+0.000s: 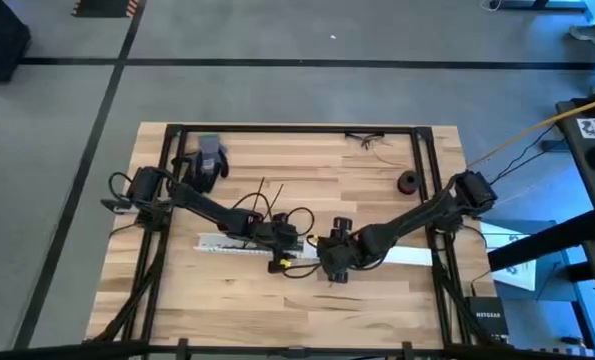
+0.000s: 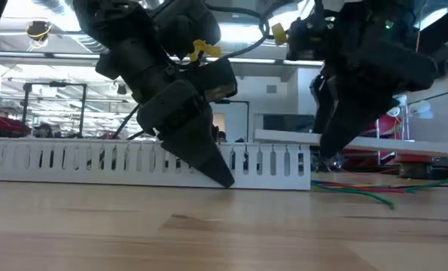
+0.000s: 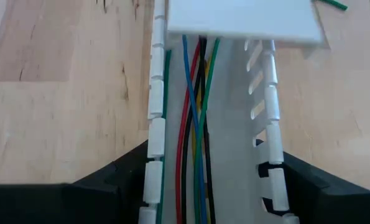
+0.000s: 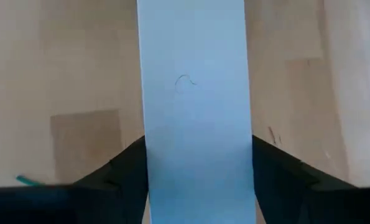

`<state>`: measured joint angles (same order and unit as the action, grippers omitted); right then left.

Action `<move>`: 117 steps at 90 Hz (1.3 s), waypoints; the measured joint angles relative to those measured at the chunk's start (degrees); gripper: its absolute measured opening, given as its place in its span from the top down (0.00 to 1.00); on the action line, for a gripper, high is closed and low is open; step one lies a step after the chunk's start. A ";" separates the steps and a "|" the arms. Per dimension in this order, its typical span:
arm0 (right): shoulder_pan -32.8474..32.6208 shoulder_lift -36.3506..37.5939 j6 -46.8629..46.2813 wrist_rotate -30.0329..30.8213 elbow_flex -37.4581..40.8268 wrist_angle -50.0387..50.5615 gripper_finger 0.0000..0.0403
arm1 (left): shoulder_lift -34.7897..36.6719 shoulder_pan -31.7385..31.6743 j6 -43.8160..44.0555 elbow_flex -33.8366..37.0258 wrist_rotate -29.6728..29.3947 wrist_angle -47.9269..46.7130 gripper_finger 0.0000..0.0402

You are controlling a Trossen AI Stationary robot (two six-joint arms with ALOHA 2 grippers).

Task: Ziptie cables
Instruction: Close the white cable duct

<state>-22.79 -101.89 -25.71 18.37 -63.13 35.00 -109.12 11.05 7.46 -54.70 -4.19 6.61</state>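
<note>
Left gripper (image 3: 206, 186) astride slotted duct (image 3: 267, 112) with coloured cables (image 3: 194, 124); right gripper (image 4: 197, 168) clamping white cover (image 4: 194, 93)

Beyond the left pincer (image 3: 203, 205), the coloured wires (image 3: 196, 112) run under a flat white cover (image 3: 244, 22) and vanish there. That cover fills the gap between the right pincer's (image 4: 197, 186) fingers, hiding whatever lies beneath. From above, the wires are too small to make out.
</note>
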 joint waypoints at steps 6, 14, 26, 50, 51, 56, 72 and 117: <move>0.31 -0.37 0.02 0.40 0.01 0.61 0.44 | 0.00 0.00 0.00 0.00 -0.04 0.02 0.41; 0.37 -1.14 0.11 -0.05 -0.01 0.59 0.44 | -0.02 0.00 -0.04 0.02 -0.02 0.25 0.41; 0.37 -1.75 0.46 -0.02 -0.01 0.26 0.43 | -0.02 0.00 -0.19 0.04 -0.04 0.51 0.41; 2.33 -1.76 0.65 -2.14 -0.05 0.80 0.43 | -0.13 0.63 -2.13 0.09 -0.50 1.44 0.41; 2.46 -1.76 0.68 -2.43 -0.05 0.78 0.43 | -0.13 0.67 -2.18 0.09 -0.53 1.44 0.41; 3.16 -1.74 0.79 -4.16 -0.11 0.72 0.43 | -0.13 0.86 -2.58 0.09 -0.72 1.52 0.41; 4.34 -1.78 0.87 -6.25 -0.14 0.68 0.43 | -0.13 0.96 -3.37 0.09 -0.73 1.55 0.41; 6.69 -2.55 3.43 -11.65 -0.05 -2.58 0.43 | -0.13 0.94 -3.15 0.09 -0.13 1.98 0.41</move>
<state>-16.10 -104.44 -22.28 6.72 -63.18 32.43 -109.25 11.99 4.32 -54.61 -4.31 8.60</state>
